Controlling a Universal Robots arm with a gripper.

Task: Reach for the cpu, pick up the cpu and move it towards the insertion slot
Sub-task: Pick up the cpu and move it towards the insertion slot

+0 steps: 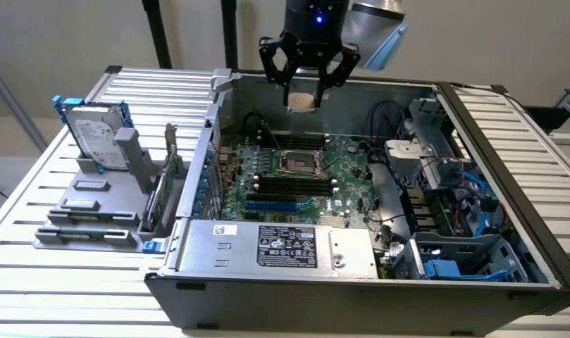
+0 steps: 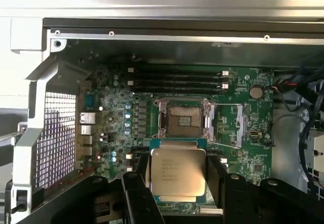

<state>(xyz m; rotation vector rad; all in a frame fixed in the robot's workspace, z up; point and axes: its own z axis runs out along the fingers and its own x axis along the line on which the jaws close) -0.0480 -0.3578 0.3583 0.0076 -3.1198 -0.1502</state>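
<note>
The cpu (image 1: 304, 101), a small square chip, hangs in the air over the back of the open computer case, with my gripper (image 1: 304, 90) shut on it. In the wrist view the cpu (image 2: 178, 174) shows its silver-grey top with printed text, and the black fingers (image 2: 215, 179) press on two opposite edges. The insertion slot (image 1: 301, 162), a dark square socket in a shiny metal frame, lies on the green motherboard (image 1: 346, 165) well below the chip. In the wrist view the insertion slot (image 2: 183, 120) sits open just beyond the held chip.
The case walls (image 1: 496, 148) rise around the board. Long black memory slots (image 1: 289, 186) lie beside the socket and a metal power supply (image 1: 280, 246) sits at the front. Cables and blue drive bays (image 1: 454, 211) crowd the exterior view's right. A hard drive (image 1: 96, 137) stands in a grey rack outside the case.
</note>
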